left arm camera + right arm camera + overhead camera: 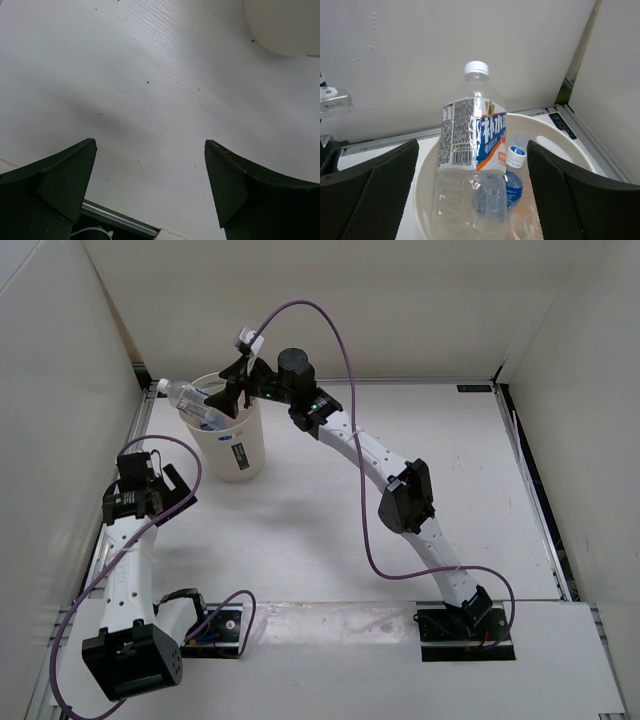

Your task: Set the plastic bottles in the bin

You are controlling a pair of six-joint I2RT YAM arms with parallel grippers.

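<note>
Right fingers spread wide, gripping nothing, above the bin. White-capped bottle leans inside with its neck above the rim, beside a blue-capped bottle. Left fingers are wide apart and empty over the counter. Release looks done; next likely lift the right arm clear.

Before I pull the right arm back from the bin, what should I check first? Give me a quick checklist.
1. Grip released: the right fingers stand open, with a gap on each side of the bottle: ok.
2. The bottle wholly inside the bin: not ok, its capped end juts past the rim in the top view.
3. The bottle settled enough not to tip out: cannot tell.
4. The blue-capped bottle down inside the bin: ok.
5. Every bottle accounted for: cannot tell, the bin's depth is hidden.
6. The left fingers open and empty: ok.
</note>
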